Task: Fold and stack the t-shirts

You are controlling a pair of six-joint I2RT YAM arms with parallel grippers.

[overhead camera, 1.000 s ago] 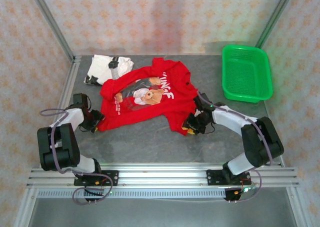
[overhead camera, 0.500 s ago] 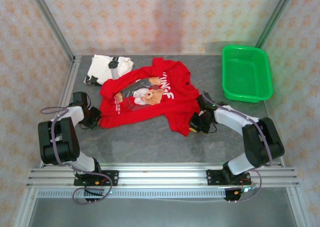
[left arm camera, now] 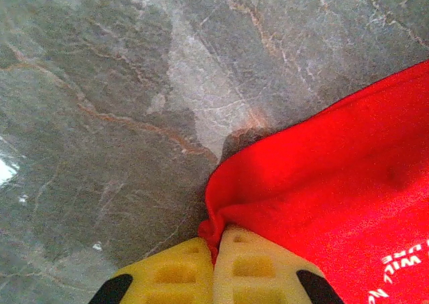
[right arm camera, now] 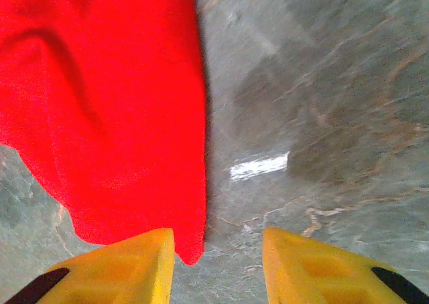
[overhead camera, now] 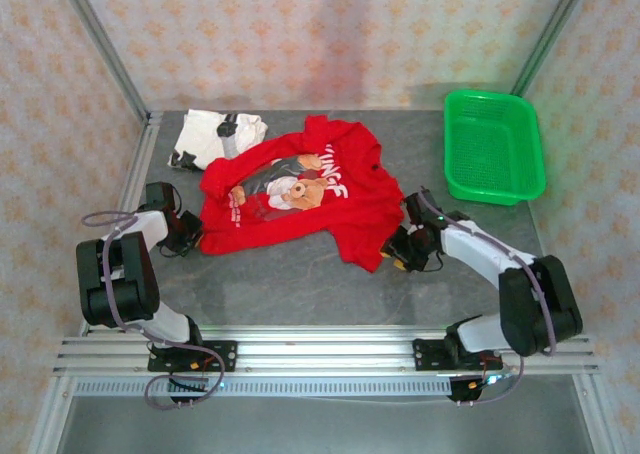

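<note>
The red t-shirt (overhead camera: 300,199) lies spread and rumpled in the middle of the table, its bear print facing up. My left gripper (overhead camera: 188,232) is low at the shirt's left edge, shut on a fold of red cloth (left arm camera: 335,183) pinched between the yellow fingertips (left arm camera: 216,240). My right gripper (overhead camera: 400,249) is at the shirt's lower right corner and stands open. That red corner (right arm camera: 107,103) hangs beside its left finger, not gripped (right arm camera: 218,240). The white t-shirt (overhead camera: 212,134) lies folded at the back left.
A green plastic basket (overhead camera: 487,96) stands at the back right. Bare grey stone tabletop (overhead camera: 300,284) stretches between the shirt and the arms' mounting rail. Patterned walls and metal frame posts enclose the table.
My left gripper closed on the red shirt's left edge. My right gripper shut, then opened again, and drew back slightly to the right off the shirt's corner.
</note>
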